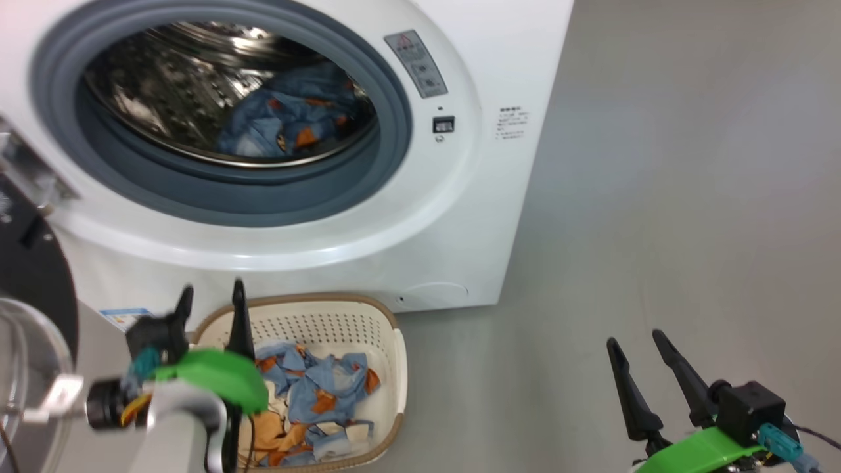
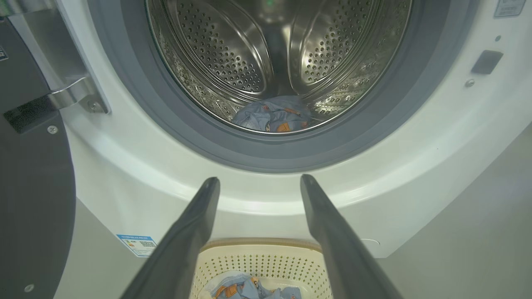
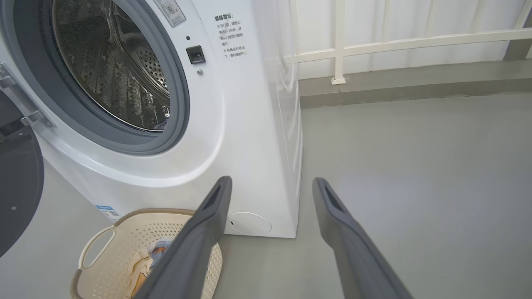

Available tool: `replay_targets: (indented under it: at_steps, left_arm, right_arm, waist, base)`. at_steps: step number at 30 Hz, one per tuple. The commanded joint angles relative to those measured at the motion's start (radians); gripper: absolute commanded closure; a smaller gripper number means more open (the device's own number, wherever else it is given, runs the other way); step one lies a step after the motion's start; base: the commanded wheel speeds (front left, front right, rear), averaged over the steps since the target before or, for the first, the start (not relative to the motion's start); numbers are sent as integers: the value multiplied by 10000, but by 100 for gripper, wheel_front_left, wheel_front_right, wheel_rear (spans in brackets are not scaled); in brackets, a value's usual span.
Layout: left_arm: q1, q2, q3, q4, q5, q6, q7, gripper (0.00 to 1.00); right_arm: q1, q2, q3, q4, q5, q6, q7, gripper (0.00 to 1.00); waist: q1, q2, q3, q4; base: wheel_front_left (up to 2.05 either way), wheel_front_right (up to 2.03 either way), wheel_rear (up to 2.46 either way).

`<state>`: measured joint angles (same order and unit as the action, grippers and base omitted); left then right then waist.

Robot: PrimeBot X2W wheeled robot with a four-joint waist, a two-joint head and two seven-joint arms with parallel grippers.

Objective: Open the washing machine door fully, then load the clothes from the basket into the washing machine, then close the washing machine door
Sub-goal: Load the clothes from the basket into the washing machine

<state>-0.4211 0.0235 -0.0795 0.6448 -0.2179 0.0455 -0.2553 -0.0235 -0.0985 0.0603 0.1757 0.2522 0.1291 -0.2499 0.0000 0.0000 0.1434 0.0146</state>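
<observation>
The washing machine [image 1: 420, 223] stands with its round opening uncovered. The washing machine door [image 1: 29, 276] hangs swung out on the left, showing its black rim and glass bowl. Some light blue clothes [image 1: 289, 121] lie inside the steel drum [image 2: 232, 54]. More blue, orange and cream clothes [image 1: 322, 387] lie in the basket [image 1: 315, 325] on the floor below the opening. My left gripper [image 1: 211, 289] hovers open above the basket's left end, holding nothing. My right gripper [image 1: 635, 338] is open and empty over the bare floor, to the right of the basket.
Grey floor [image 1: 657, 197] stretches to the right of the machine. A white railing [image 3: 395, 41] and wall run behind it. The door's metal hinge [image 2: 75, 93] juts out at the opening's left edge. A blue label sticker [image 2: 137, 245] sits low on the machine's front.
</observation>
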Motion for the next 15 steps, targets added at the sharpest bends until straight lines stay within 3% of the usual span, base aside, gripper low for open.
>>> replay_targets:
  at_steps: [1,15]
  left_arm:
    - [148,271,253,-402,-96,41,-64,0]
    - [3491,269,544,-3814,-221,295,-64,0]
  right_arm:
    - [97,-58,191,-260,-59,16,-118,0]
    - [710,-23,-132,-669,-377,16,-118,0]
  waist:
    - [0,0,-297,252]
    - [0,0,-1049,599]
  base:
    - [0,0,0]
    - [0,0,0]
